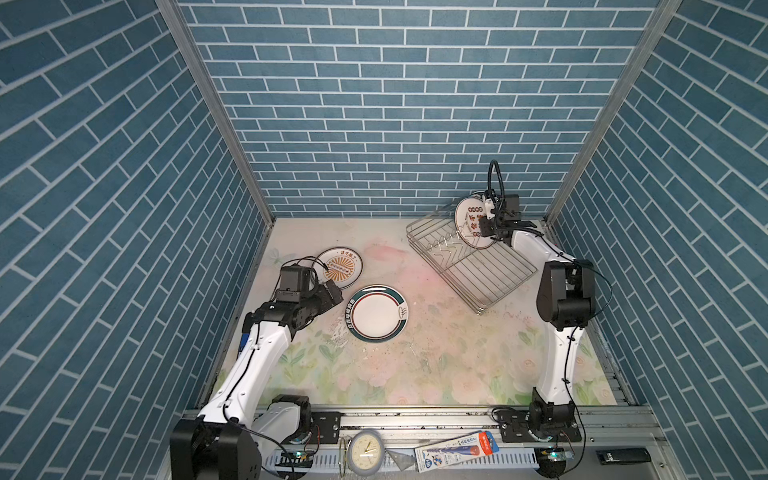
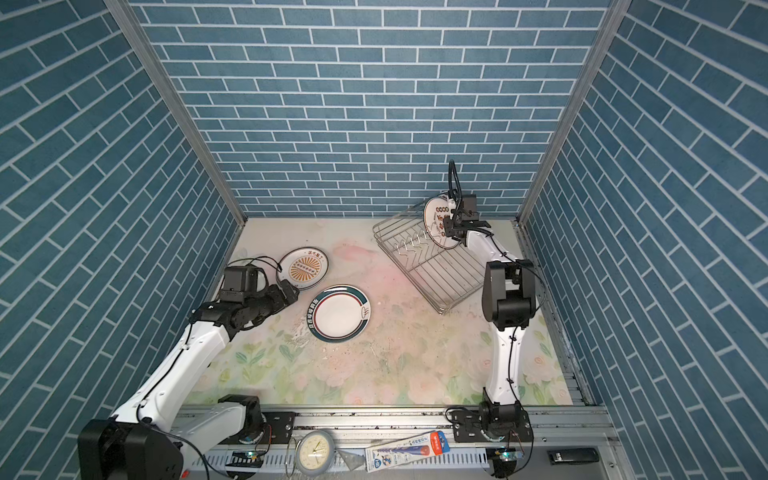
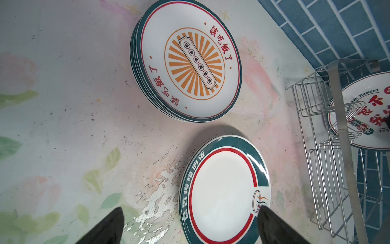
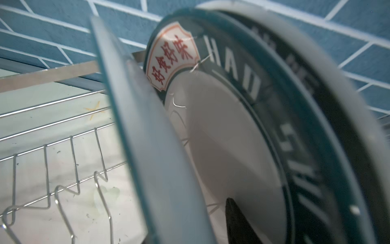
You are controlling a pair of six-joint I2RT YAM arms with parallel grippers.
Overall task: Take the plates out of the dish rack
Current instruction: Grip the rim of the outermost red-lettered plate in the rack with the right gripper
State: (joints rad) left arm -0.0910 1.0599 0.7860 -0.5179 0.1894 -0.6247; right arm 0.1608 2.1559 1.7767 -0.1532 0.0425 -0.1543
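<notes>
The dish rack (image 1: 478,270) (image 2: 440,274) stands at the back right. Upright plates crowd its far end. The front one, with red characters (image 1: 468,220) (image 3: 363,118), has my right gripper (image 1: 485,227) at its right edge. In the right wrist view one dark finger (image 4: 236,221) sits behind this front plate (image 4: 152,147), before a green-rimmed plate (image 4: 232,137); the other finger is hidden. A sunburst-topped stack of plates (image 1: 340,268) (image 3: 190,63) and a green-rimmed plate (image 1: 377,313) (image 3: 223,190) lie flat on the left. My left gripper (image 1: 334,293) (image 3: 190,209) is open beside them, holding nothing.
The blue brick back wall stands close behind the rack. On the front rail lie a small grey clock (image 1: 365,455), a packaged pen (image 1: 455,451) and a black block (image 1: 623,456). The floral mat (image 1: 436,365) is worn in patches near the flat plates.
</notes>
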